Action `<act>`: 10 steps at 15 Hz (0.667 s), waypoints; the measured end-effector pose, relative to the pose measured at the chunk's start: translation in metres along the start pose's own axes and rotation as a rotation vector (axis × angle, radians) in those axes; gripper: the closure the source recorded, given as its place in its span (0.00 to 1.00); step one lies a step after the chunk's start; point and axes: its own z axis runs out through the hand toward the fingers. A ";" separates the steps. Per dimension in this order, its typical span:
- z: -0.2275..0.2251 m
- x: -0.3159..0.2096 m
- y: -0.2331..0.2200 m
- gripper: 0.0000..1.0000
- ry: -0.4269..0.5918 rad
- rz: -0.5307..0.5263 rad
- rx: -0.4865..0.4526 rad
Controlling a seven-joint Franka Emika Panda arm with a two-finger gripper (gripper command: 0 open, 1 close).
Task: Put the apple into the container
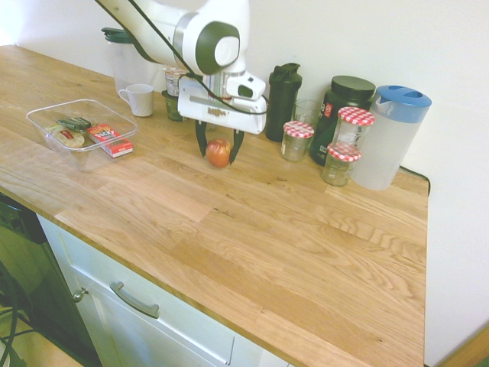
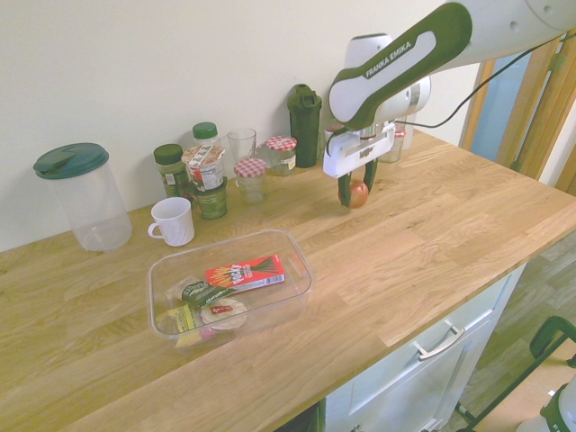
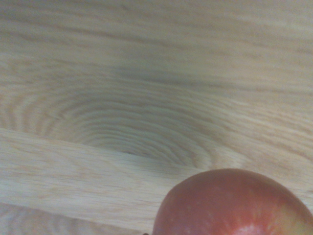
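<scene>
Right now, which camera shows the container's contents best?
The second exterior view: the container sits close and unobstructed there, with a red box and wrappers inside. The first exterior view shows it smaller, at the counter's far end. The wrist view shows only the apple and wood.

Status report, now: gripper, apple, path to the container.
Gripper down at the countertop, fingers straddling the apple; grasp unconfirmed. Container off to the side, already holding snack packets. No obstacle on the counter between them.
</scene>
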 end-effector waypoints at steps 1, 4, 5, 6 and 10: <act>-0.029 -0.011 -0.011 1.00 0.012 -0.026 0.017; -0.085 -0.073 -0.067 1.00 0.032 -0.131 0.044; -0.089 -0.101 -0.090 1.00 0.026 -0.161 0.045; -0.091 -0.127 -0.112 1.00 0.021 -0.186 0.042; -0.085 -0.215 -0.172 1.00 0.009 -0.253 0.030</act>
